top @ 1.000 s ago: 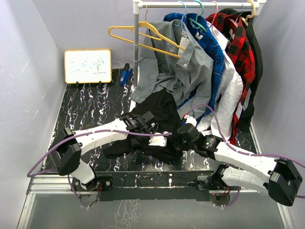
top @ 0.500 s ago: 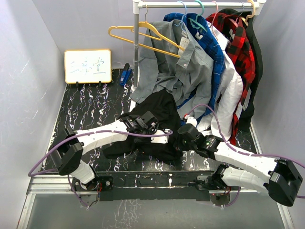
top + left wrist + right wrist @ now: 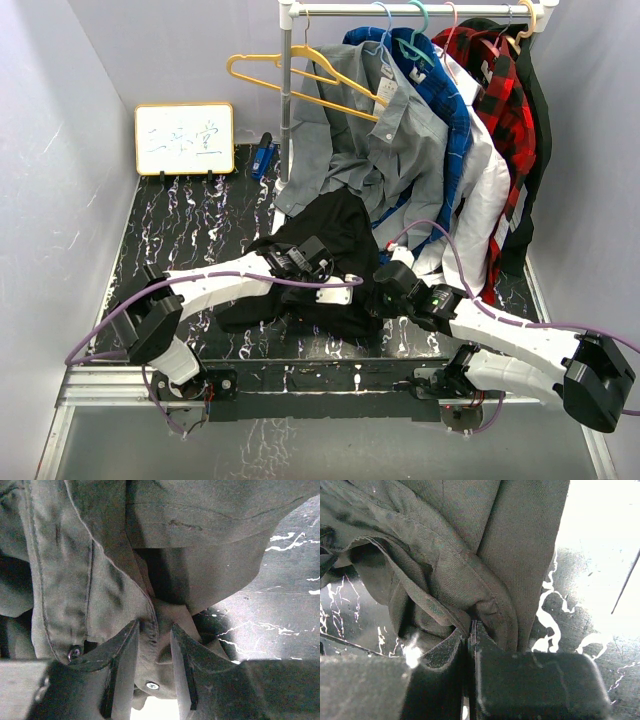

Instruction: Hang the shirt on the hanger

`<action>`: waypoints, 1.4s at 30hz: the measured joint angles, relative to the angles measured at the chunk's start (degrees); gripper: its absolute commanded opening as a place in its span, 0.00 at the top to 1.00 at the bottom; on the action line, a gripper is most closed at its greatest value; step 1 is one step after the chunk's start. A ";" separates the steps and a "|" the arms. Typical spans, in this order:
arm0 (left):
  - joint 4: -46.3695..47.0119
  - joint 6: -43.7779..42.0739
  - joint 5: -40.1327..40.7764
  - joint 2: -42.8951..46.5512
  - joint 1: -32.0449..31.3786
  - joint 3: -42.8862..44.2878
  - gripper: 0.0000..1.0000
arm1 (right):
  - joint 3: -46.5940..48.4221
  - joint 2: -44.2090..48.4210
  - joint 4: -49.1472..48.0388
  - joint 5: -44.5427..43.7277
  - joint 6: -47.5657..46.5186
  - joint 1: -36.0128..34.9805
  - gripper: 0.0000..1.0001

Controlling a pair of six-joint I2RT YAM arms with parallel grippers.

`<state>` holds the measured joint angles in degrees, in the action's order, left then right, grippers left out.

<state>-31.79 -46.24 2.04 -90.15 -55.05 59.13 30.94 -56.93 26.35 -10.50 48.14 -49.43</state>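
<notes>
- The left gripper (image 3: 152,645) was closing around a fold of the large black soft-fabric shirt (image 3: 100,580), which lay bunched just ahead.
- The right gripper (image 3: 470,637), fingers pressed together, pinched its edge.
- The thin yellow-orange plastic hanger (image 3: 290,75) hung well beyond both.

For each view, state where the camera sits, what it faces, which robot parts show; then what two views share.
Top external: above, behind the bases, facing the table; left arm and right arm show.
Left wrist: behind the left gripper, facing the shirt between its fingers.
Right wrist: behind the right gripper, facing pinched fabric.
Shared: both wrist views show the shirt.
</notes>
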 measured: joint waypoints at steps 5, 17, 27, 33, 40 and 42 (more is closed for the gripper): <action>0.57 0.35 0.22 -0.50 0.00 -0.04 0.88 | 0.00 0.00 -0.02 0.00 0.00 0.00 1.00; 5.66 -0.13 3.37 -1.25 0.00 -0.70 1.00 | 0.00 0.00 -0.04 0.00 0.00 0.00 1.00; 2.51 -4.44 5.86 -1.25 0.00 7.10 1.00 | -0.11 -0.02 -0.04 0.02 0.00 0.00 1.00; 3.41 -9.29 7.61 -1.70 0.57 8.66 1.00 | -0.11 -0.02 -0.07 0.15 0.00 0.00 1.00; 6.67 -13.51 7.54 -10.45 3.93 13.09 1.00 | -0.24 0.00 -0.11 0.17 0.00 0.02 1.00; 7.26 -14.10 7.28 -13.75 5.35 15.02 1.00 | -0.63 0.00 -0.24 0.17 0.00 0.04 1.00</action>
<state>-24.53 -60.34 9.32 -103.90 -49.69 74.15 30.30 -56.93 26.11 -10.33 48.14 -49.39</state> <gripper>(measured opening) 0.009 0.009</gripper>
